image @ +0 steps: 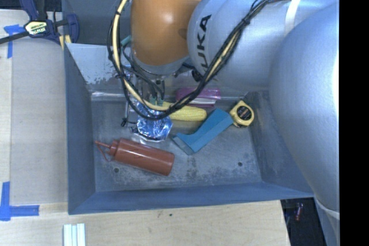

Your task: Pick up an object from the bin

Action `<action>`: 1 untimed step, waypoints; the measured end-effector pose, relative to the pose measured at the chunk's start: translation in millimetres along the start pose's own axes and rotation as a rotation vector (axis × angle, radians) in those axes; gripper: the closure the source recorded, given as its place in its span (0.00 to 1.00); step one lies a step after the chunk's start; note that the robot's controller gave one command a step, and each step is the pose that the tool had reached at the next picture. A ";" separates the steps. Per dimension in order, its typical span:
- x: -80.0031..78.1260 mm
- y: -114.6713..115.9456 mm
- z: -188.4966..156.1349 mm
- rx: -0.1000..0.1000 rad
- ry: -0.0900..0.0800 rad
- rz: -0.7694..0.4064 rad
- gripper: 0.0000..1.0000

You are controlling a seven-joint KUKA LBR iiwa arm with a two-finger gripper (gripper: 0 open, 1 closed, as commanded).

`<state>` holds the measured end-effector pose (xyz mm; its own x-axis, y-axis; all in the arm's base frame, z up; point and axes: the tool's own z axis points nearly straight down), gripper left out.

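Grey bin holding red bottle, blue block, yellow corn, tape measure

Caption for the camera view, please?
KUKA arm's gripper low in the grey bin, over a crumpled blue-and-silver thing, beside a red-brown squeeze bottle, blue wedge and yellow corn.

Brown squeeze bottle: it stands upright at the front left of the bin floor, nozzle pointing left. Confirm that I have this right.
Not quite. The brown squeeze bottle is not upright: the camera view shows it lying on its side. The rest holds: it is at the front left of the floor of the bin, with its nozzle pointing left.
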<state>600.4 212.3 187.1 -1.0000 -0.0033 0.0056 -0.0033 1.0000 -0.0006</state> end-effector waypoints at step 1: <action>-2.0 -1.4 -5.2 -0.002 -0.008 0.003 0.00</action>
<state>602.4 210.9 192.3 -1.0000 0.0002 -0.0028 0.0002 1.0000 0.0011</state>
